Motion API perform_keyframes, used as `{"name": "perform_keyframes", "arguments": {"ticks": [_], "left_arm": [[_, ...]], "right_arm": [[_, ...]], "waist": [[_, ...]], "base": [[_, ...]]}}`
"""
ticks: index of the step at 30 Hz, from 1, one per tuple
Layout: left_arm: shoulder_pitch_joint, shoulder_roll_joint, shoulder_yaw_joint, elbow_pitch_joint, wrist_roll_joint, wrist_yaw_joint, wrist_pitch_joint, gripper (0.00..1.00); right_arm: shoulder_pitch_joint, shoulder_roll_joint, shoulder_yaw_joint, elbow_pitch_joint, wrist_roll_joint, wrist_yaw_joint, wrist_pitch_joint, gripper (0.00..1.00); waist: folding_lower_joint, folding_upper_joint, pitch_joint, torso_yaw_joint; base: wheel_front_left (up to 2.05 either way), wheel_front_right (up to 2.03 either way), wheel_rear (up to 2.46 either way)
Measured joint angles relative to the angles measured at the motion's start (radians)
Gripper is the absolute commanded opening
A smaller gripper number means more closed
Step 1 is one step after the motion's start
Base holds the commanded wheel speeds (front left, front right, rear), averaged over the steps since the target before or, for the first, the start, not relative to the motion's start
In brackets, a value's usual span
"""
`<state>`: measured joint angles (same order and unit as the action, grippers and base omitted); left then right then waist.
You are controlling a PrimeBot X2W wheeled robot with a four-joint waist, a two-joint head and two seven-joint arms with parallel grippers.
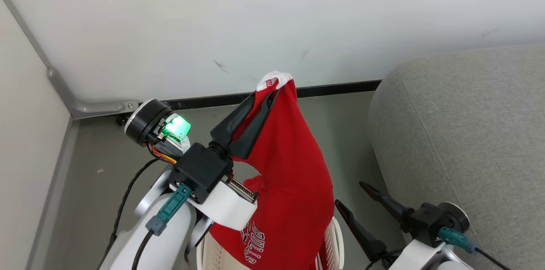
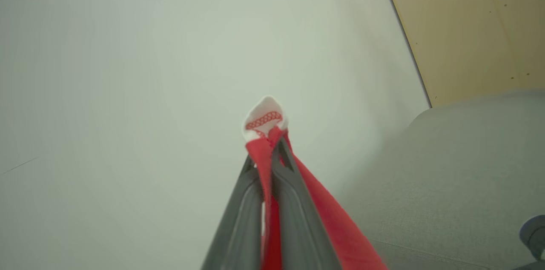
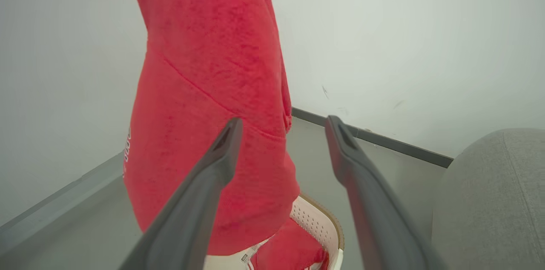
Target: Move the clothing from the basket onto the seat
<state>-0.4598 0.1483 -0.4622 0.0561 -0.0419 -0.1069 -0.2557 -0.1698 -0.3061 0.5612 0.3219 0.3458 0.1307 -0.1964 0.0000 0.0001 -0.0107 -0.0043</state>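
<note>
Red clothing (image 1: 294,163) with white trim and lettering hangs limp.

White outline lettering on the red garment (image 1: 254,242) is sideways and broken by folds, so no word reads for sure. Barcode label (image 3: 245,257) just under its hem, print too small.
</note>
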Motion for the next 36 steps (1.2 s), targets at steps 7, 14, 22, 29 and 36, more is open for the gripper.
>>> {"name": "perform_keyframes", "arguments": {"ticks": [7, 14, 22, 29, 36], "left_arm": [[-0.001, 0.0, -0.018, -0.023, -0.009, -0.008, 0.0, 0.0], [-0.004, -0.003, -0.05, -0.049, -0.009, -0.01, 0.0, 0.0], [-0.021, -0.003, -0.088, -0.08, -0.018, -0.016, 0.0, 0.0], [-0.039, -0.004, -0.115, -0.09, -0.028, -0.017, 0.0, 0.0], [-0.039, -0.006, -0.145, -0.089, -0.048, -0.017, 0.0, 0.0]], "right_arm": [[-0.044, -0.049, 0.083, -0.039, 0.056, 0.0, 0.028, 1.0], [-0.082, -0.099, 0.204, -0.092, 0.122, 0.0, 0.054, 1.0], [-0.161, -0.166, 0.258, -0.101, 0.151, 0.0, 0.079, 1.0], [-0.232, -0.183, 0.332, -0.119, 0.15, 0.0, 0.094, 1.0], [-0.293, -0.195, 0.416, -0.117, 0.139, 0.0, 0.103, 0.52]], "waist": [[0.0, 0.0, 0.004, -0.003], [0.0, 0.0, 0.011, -0.001], [0.0001, 0.0, 0.017, 0.008], [0.0, 0.0, 0.021, 0.012], [0.0, 0.0, 0.028, 0.017]], "base": [[0.0, 0.0, 0.0], [0.0, 0.0, 0.0], [0.0, 0.0, 0.0], [0.0, 0.0, 0.0], [0.0, 0.0, 0.0]]}}
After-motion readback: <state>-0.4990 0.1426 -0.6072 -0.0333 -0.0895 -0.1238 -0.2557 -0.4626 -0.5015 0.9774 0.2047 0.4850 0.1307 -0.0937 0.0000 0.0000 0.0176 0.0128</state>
